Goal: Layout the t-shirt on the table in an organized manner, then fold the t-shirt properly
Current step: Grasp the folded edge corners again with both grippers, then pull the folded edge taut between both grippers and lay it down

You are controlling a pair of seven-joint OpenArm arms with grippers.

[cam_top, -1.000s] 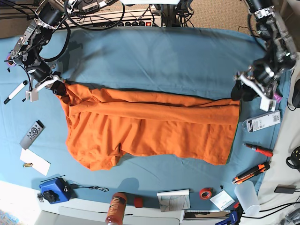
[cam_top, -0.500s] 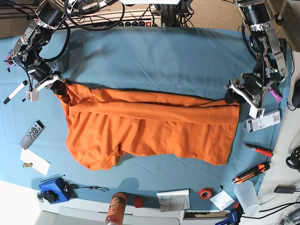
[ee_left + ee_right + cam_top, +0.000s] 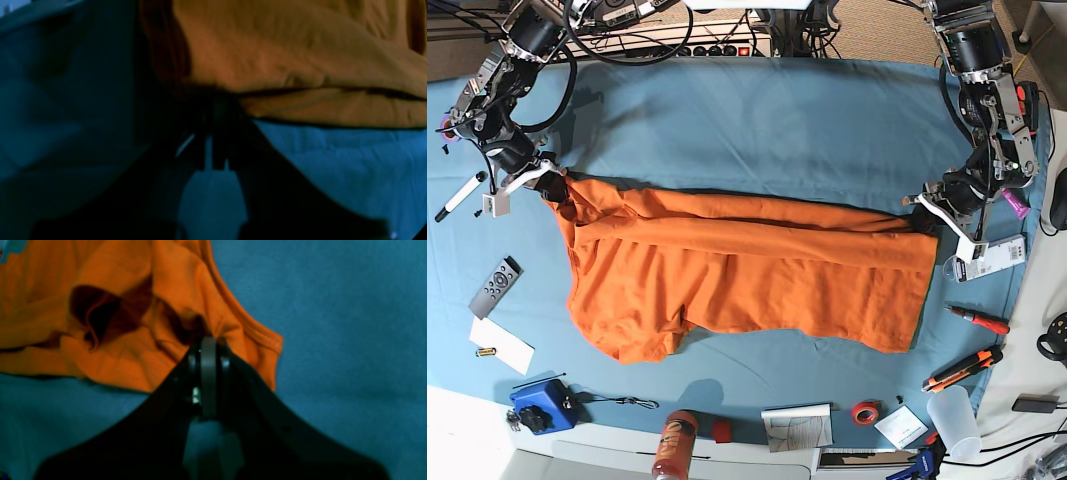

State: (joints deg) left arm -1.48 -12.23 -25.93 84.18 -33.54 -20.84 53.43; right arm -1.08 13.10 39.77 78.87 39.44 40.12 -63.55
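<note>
The orange t-shirt (image 3: 747,280) lies stretched sideways across the teal table (image 3: 757,130), with its upper long edge folded over. My right gripper (image 3: 552,187) is at the shirt's top left corner. In the right wrist view that gripper (image 3: 208,340) is shut on a bunch of the orange fabric (image 3: 133,340) near a stitched hem. My left gripper (image 3: 927,215) sits at the shirt's top right corner. In the dark left wrist view its jaws (image 3: 215,100) are together at the edge of the orange cloth (image 3: 283,60).
Along the left side lie a white marker (image 3: 462,195), a remote (image 3: 495,286) and a paper note (image 3: 502,345). A blue box (image 3: 545,405), an orange bottle (image 3: 675,445), a booklet (image 3: 797,427) and a red tape roll (image 3: 865,412) line the front. On the right are a white package (image 3: 985,258), a screwdriver (image 3: 977,319), a utility knife (image 3: 962,370) and a cup (image 3: 955,420).
My left arm has come down and inward to the shirt's top right corner, and its jaws have closed there. The right arm and the shirt have stayed put.
</note>
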